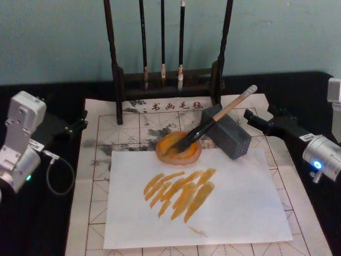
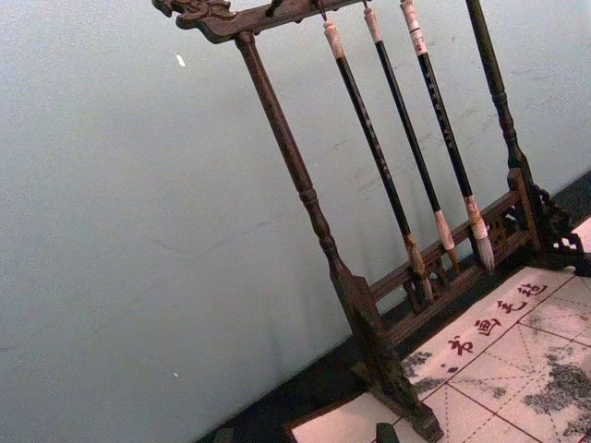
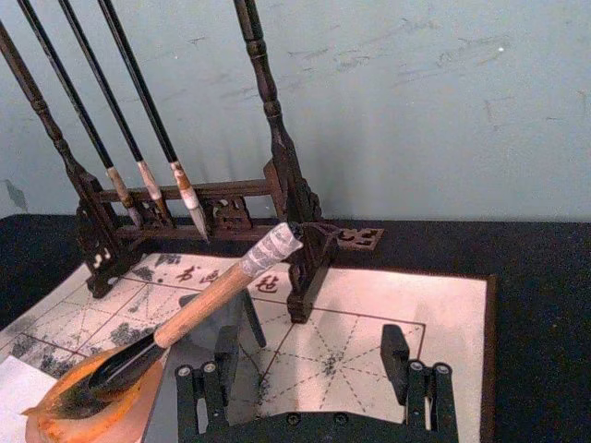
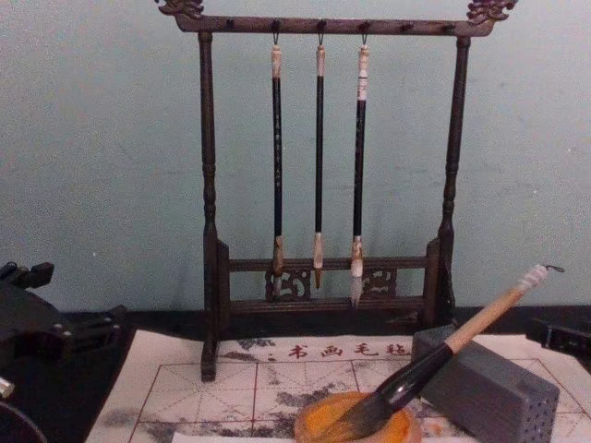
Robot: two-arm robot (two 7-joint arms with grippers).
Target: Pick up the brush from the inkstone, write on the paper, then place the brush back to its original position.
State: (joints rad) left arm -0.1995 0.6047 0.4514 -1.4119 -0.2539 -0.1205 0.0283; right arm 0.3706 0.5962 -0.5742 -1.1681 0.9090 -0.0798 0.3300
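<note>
The brush [image 1: 213,122] lies at a slant with its dark bristles in the round orange inkstone [image 1: 165,152] and its pale handle propped on a grey block [image 1: 234,136]. No gripper holds it. The gridded paper [image 1: 101,160] covers the table, with a plain white sheet [image 1: 240,202] marked by orange strokes on top. My right gripper [image 1: 253,116] hovers to the right of the brush handle, open, its fingers [image 3: 222,369] spread wide. At the far left, off the paper's edge, sits my open left gripper [image 1: 80,124].
A dark wooden rack [image 1: 165,80] with three slim hanging brushes stands at the back edge of the paper, before a pale blue wall. In the chest view the grey block [image 4: 489,388] sits right of the inkstone [image 4: 319,420]. Black table flanks the paper.
</note>
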